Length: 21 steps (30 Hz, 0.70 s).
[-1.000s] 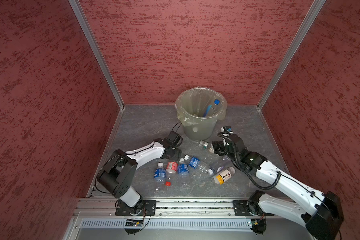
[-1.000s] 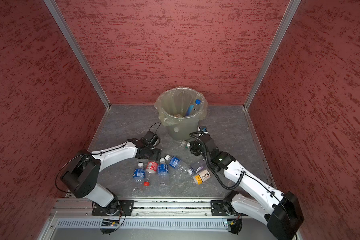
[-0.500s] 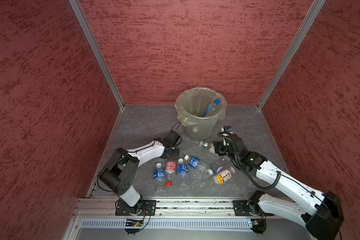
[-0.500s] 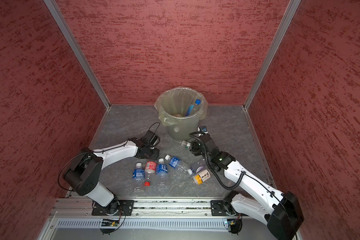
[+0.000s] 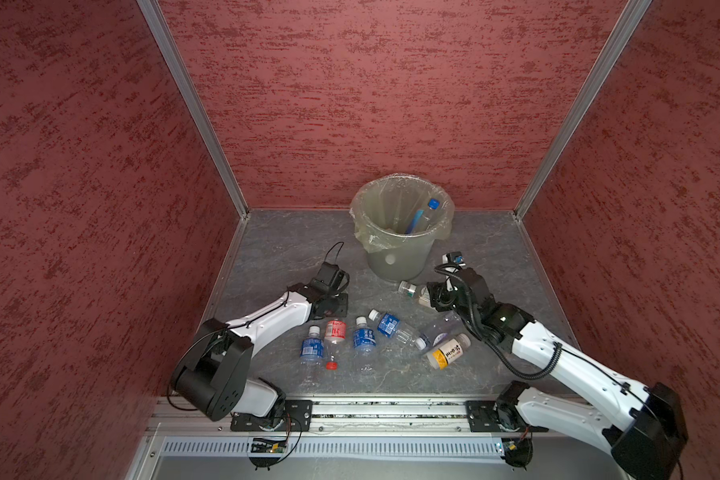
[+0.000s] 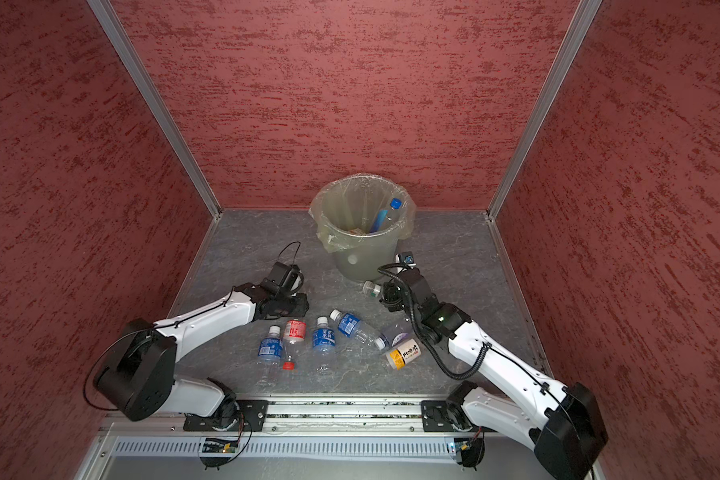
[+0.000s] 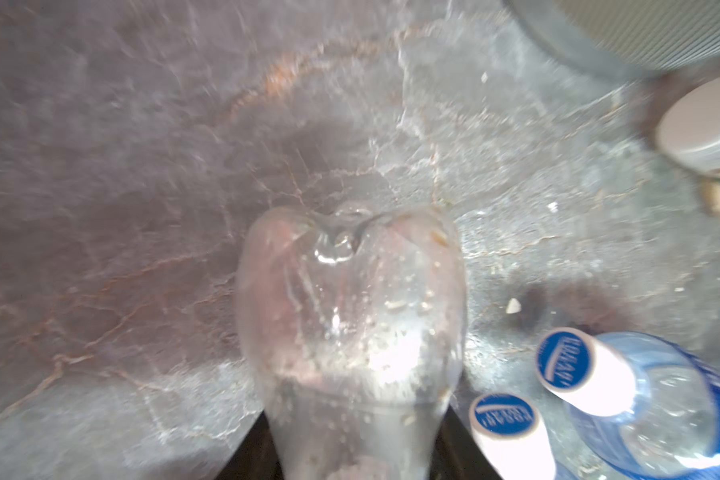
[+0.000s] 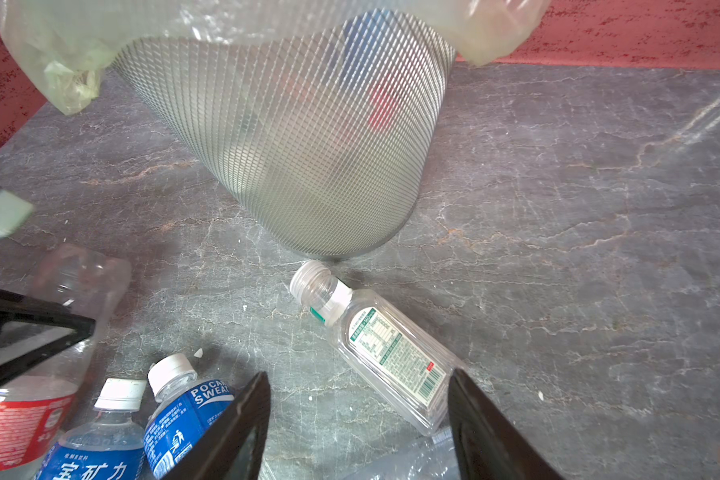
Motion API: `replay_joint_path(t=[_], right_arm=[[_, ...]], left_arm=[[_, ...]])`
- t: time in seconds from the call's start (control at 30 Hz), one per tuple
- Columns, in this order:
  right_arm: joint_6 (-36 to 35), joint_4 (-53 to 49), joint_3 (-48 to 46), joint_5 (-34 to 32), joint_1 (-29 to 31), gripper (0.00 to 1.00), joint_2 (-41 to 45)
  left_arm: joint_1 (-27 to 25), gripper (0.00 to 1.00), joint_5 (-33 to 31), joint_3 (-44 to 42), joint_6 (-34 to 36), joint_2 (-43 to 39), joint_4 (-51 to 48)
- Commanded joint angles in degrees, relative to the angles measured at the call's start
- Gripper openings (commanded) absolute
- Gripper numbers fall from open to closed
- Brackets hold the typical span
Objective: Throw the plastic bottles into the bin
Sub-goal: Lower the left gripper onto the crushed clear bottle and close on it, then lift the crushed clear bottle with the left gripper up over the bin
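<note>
You had the job only partly done here; the bin point(image 5: 395, 266) stood near the middle of the table's point(image 5: 283, 253) far edge, and a blue-capped bottle point(image 5: 424, 212) leaned inside it against the wall; more seemed to lie at the bottom, though the liner hid how many. Seven bottles were outside the bin, all between it and the near edge.

Your left gripper point(image 5: 333, 306) was clamped shut on the clear end of the red-labelled bottle point(image 5: 336, 330), which lay with its red cap toward the near edge; I judged it gripped but not yet lifted.

Your right gripper point(image 8: 358, 386) hung with its jaws apart well above the flat green-labelled bottle point(image 8: 391, 353), which lay just beside the foot of the bin, cap toward it; both jaws stood clear of the bottle, so I judged that grip not yet made.

Untouched toward the near edge were the left blue bottle point(image 5: 311, 348), the middle blue bottle point(image 5: 365, 337), the slanted blue bottle point(image 5: 388, 324), the pale bottle point(image 5: 440, 332) and the yellow-labelled bottle point(image 5: 447, 353), the last two nearest the right edge; those five waited their turn; each of the seven needed a lift and a drop over the rim.
</note>
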<state>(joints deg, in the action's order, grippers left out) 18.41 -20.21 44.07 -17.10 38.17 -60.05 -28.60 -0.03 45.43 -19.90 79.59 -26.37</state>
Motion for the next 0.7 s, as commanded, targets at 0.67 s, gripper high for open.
replay_joint_path(t=[0.67], right_arm=[[0.64,0.36,-0.06,0.11,0.23,0.68,0.68]], left_arm=[[2.06,0.43,-0.47,-11.74,-2.03,-33.13,9.44]])
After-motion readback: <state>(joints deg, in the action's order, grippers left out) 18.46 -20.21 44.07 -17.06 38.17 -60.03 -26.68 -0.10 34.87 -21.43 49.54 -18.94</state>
